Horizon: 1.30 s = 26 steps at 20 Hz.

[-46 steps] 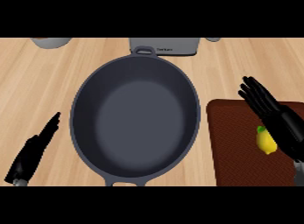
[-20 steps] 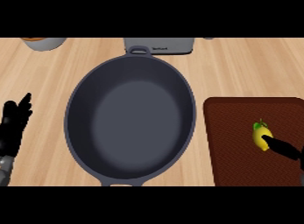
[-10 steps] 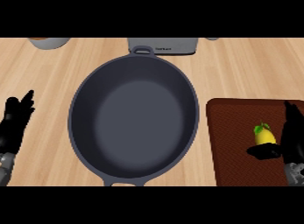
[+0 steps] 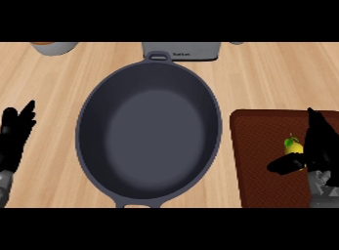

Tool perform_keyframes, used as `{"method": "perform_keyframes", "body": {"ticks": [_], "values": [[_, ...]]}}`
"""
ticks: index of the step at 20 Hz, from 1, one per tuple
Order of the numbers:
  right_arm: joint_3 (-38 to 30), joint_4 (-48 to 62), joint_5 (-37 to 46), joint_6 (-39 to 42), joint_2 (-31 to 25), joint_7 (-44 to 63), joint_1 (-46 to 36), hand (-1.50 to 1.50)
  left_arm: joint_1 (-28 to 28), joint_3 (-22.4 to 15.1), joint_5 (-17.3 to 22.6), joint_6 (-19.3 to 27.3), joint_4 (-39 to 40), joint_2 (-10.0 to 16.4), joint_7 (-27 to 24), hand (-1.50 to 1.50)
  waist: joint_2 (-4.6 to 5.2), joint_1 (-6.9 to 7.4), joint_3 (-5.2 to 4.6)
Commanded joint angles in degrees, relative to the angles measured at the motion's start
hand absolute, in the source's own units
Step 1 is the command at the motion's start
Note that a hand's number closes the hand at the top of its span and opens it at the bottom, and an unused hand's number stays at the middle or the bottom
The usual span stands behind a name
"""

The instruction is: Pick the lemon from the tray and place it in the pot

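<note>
A small yellow lemon with a green tip lies on the dark brown tray at the right. My right hand is right beside it, fingers straight along its right side and the thumb curved under it; part of the lemon is hidden by the hand. The large dark grey oval pot fills the middle of the counter and holds nothing. My left hand rests open at the left edge, fingers up, well away from the pot.
A grey box-like appliance stands just behind the pot's far handle. Part of a grey bowl shows at the back left. Bare wooden counter lies on either side of the pot.
My right hand has slid left over the tray and now brackets the lemon, the thumb coming in beneath it. The left hand has barely shifted.
</note>
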Motion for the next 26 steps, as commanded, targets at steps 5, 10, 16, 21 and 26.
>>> {"method": "perform_keyframes", "body": {"ticks": [5,10,16,21,26], "values": [[-3.31,2.05,1.92,6.06,4.3,10.07,-1.06,-1.5,1.83,0.79,-1.49,-0.51,0.64,-1.86,-1.73,0.0,0.1,0.0,0.08],[-5.46,7.93,3.53,4.64,6.16,3.84,0.12,-1.5,-2.05,1.99,-1.75,-2.32,0.34,-1.33,2.69,0.0,0.19,-0.2,0.14],[-9.14,9.76,6.68,6.11,7.28,-0.56,-0.58,-1.5,0.67,4.47,-3.63,-3.72,-0.47,-3.55,-0.17,0.0,0.09,-0.17,0.13],[-10.9,16.01,9.15,6.88,10.28,-0.34,-4.14,-1.5,1.63,5.55,-5.13,-3.92,-1.01,-3.79,0.31,0.0,0.11,0.11,0.13],[-12.08,18.78,9.75,5.98,12.79,-2.22,-2.28,-1.5,-2.04,5.17,-7.31,-3.96,3.75,-7.79,-0.79,0.0,0.19,-0.4,0.12]]}}
